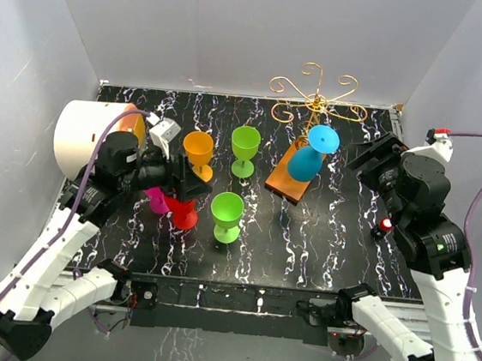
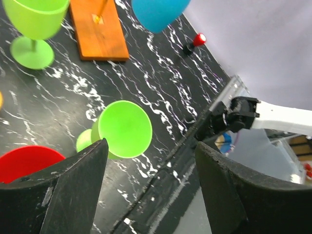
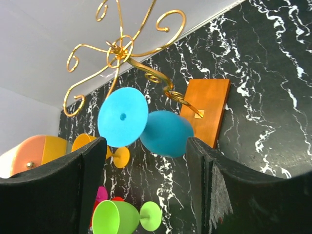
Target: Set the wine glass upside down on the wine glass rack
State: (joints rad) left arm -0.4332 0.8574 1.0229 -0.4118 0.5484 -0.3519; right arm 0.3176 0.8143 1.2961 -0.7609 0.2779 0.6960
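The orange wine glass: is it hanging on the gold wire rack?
No, the orange wine glass stands upright on the table, well apart from the wine glass rack.

A blue wine glass (image 1: 310, 156) hangs foot-up and tilted on the gold wire wine glass rack (image 1: 317, 98), over its orange-brown base (image 1: 282, 185). On the black marbled tabletop (image 1: 339, 234) stand a far green glass (image 1: 244, 149), a near green glass (image 1: 226, 215) and an orange glass (image 1: 198, 153). A red glass (image 1: 183, 216) and a magenta glass (image 1: 157, 199) sit by the left hand (image 1: 182, 181).
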